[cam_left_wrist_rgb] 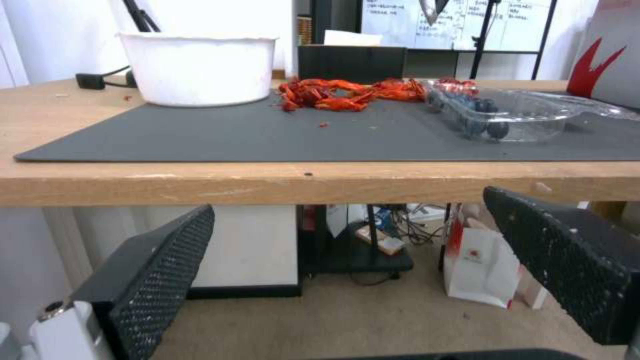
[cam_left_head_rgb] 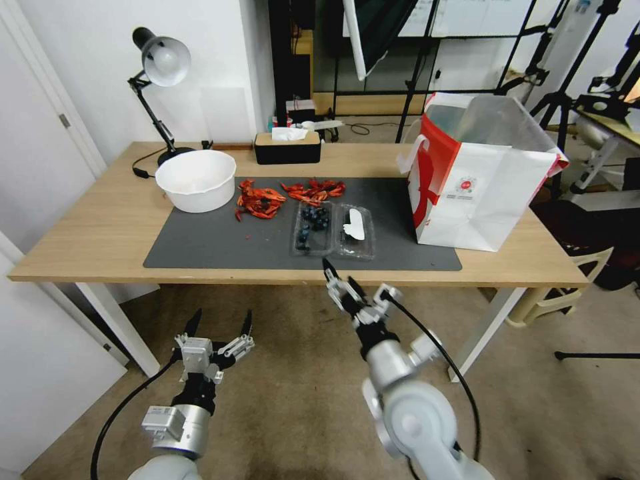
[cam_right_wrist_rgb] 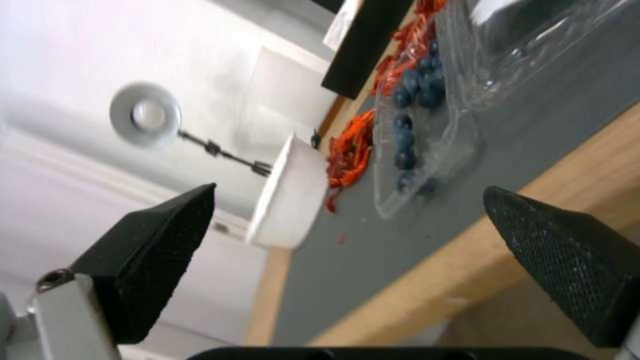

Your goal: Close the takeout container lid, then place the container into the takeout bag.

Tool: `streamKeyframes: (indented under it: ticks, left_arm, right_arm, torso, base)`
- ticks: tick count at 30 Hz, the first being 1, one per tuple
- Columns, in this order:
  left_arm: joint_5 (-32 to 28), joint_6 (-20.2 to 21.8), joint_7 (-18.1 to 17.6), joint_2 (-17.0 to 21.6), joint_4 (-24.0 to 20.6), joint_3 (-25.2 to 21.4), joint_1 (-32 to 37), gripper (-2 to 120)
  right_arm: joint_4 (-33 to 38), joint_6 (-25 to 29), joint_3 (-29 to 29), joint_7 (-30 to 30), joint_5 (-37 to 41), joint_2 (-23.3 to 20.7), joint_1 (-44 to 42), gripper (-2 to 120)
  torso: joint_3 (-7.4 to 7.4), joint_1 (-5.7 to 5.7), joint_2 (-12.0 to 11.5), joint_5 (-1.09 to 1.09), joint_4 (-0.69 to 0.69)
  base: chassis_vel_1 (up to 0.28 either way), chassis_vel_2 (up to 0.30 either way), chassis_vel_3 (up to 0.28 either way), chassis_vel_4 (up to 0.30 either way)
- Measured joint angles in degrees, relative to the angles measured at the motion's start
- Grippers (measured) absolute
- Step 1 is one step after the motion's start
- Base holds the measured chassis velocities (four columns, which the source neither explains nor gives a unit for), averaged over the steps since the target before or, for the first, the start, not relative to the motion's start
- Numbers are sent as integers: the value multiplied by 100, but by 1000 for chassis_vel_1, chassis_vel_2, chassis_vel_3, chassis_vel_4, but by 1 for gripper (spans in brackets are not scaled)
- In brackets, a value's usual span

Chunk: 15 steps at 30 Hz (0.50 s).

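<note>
Right pincer (cam_left_head_rgb: 341, 279) hangs spread wide just short of the counter's (cam_left_head_rgb: 93, 233) near edge, rolled onto its side, in front of the open takeout container (cam_left_head_rgb: 331, 231).
Left pincer (cam_left_head_rgb: 222, 324) waits lower and farther back over the carpet, its black cross-hatched fingers (cam_left_wrist_rgb: 157, 280) also wide. Clear, thin and glossy, the takeout container lies flat on the dark grey mat (cam_left_head_rgb: 220, 243), its two rectangular halves side by side, each running away from the robot. Dark blue berries fill the left half; the lid (cam_left_head_rgb: 355, 231), bearing a white oblong sticker, is the right half. To its right, well apart, stands the boxy white paper takeout bag (cam_left_head_rgb: 483, 183) with red sides, mouth open. Red scraps (cam_left_head_rgb: 259, 200) and a round white bowl (cam_left_head_rgb: 196, 180) sit behind.
</note>
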Motion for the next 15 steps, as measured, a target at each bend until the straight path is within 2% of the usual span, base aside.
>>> streamKeyframes:
  ticks: [6, 15]
  left_arm:
    - [-16, -7, -11, 0, 65, -7, -21, 100]
    - [-48, -2, -10, 28, 112, -2, -68, 100]
  right_arm:
    - [-191, 88, 106, 360, 645, 214, 371, 100]
    - [-401, 75, 230, 719, 920, 285, 752, 100]
  torso:
    - [-1, 0, 0, 0, 0]
    - [0, 0, 0, 1, -1]
  base:
    - [0, 0, 0, 0]
    - [0, 0, 0, 0]
